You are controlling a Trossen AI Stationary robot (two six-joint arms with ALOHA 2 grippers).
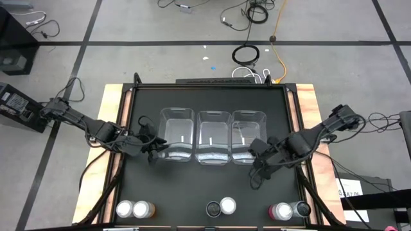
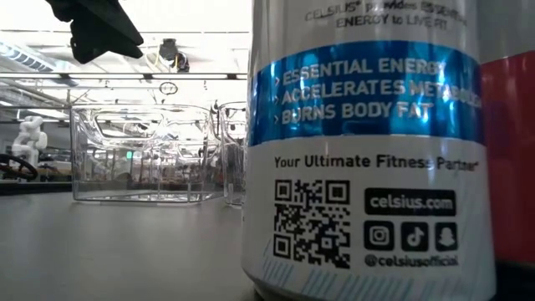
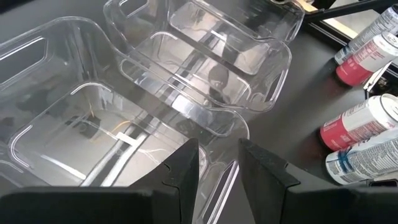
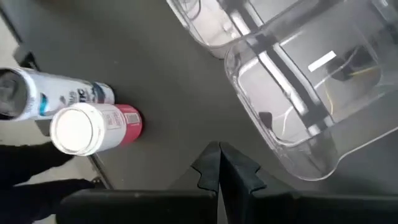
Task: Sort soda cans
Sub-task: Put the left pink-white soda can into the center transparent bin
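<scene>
1. High view: the black table (image 1: pixel 212 186) fills the middle, and three clear plastic bins stand in a row at its centre: the left bin (image 1: pixel 177 133), the middle bin (image 1: pixel 214 136) and the right bin (image 1: pixel 248 135), each touching its neighbour.
2. The left arm comes in from 9 o'clock. Its end effector (image 1: pixel 156 152) hangs at the left bin's 7 o'clock corner, just beside the wall; in the left wrist view its fingers (image 3: pixel 183 168) are spread a little, with nothing between them.
3. The right arm comes in from 3 o'clock. Its end effector (image 1: pixel 257 168) hangs just off the right bin's 5 o'clock corner; in the right wrist view its fingers (image 4: pixel 208 167) are pressed together on nothing.
4. All six cans stand upright along the table's 6 o'clock edge, well apart from the bins, in three touching pairs.
5. Toward 7 o'clock: a white-topped can (image 1: pixel 124 208) with an orange can (image 1: pixel 142 208) beside it.
6. At 6 o'clock: a dark-topped can (image 1: pixel 212 208) beside a second white-topped can (image 1: pixel 228 205).
7. Toward 5 o'clock: a pink can (image 1: pixel 280 211) beside a grey can (image 1: pixel 300 208).
8. The low view is largely filled by a white and blue can (image 2: pixel 368 150) close to the lens.
</scene>
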